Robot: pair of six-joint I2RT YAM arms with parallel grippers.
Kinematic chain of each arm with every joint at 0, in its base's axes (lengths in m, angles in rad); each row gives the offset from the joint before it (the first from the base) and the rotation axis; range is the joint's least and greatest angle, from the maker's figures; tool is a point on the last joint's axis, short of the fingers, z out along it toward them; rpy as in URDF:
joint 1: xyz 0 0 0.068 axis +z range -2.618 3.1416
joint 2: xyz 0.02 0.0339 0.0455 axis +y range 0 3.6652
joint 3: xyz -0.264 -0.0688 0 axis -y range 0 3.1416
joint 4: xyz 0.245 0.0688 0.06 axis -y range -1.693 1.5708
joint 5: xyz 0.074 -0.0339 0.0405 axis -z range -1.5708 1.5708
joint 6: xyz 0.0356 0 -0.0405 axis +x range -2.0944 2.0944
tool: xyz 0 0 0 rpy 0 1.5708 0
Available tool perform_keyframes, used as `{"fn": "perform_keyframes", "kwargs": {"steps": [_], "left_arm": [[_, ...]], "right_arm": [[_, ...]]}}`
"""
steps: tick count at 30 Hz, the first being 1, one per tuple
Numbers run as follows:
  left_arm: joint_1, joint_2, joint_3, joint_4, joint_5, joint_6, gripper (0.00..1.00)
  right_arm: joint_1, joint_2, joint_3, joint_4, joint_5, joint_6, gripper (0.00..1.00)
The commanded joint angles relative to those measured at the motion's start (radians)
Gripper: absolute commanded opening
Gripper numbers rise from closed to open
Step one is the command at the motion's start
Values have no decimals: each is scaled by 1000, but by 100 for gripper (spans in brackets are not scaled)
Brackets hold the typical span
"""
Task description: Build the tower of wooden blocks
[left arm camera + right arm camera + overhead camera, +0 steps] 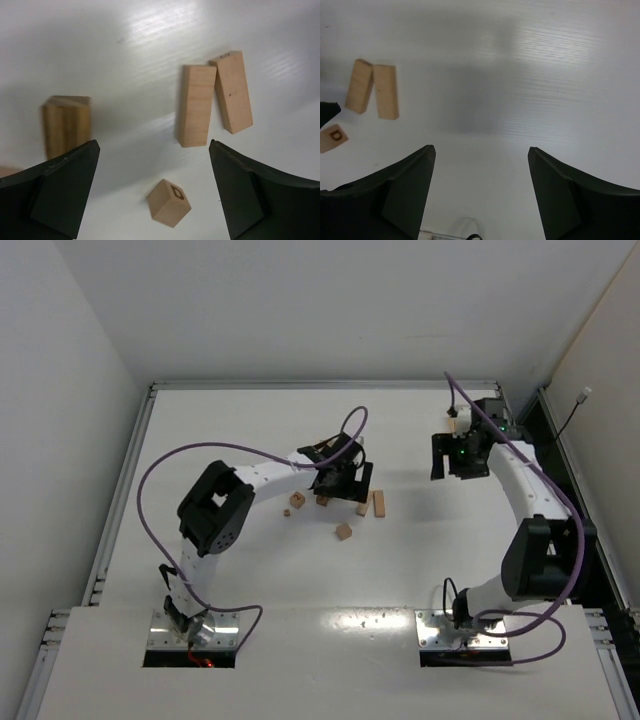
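Observation:
Several light-tan wood blocks lie loose on the white table; I see no tower. Two bars lie side by side, and also show in the left wrist view and the right wrist view. A cube with a dark mark lies near them; in the left wrist view the cube lies on the table between my fingers. A taller block stands at the left. My left gripper is open above these blocks. My right gripper is open and empty, over bare table to the right.
Two more small blocks lie left of the left gripper. A small tan piece lies just behind the right gripper. A raised rail runs along the table's far edge; white walls close in the sides.

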Motion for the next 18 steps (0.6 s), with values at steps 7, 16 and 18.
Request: {"fn": "perform_keyframes", "kwargs": {"steps": [7,16,18], "left_arm": [[151,-347,-31,29,-265,-36,99],[355,-451,-57,30,-242,-24,99],[395,-463,-82,30,-221,-24,99]], "right_arm": [[293,-67,-81,37,24,330,73],[484,115,-16,91,202,403,88],[507,184,26,119,215,416,94]]}}
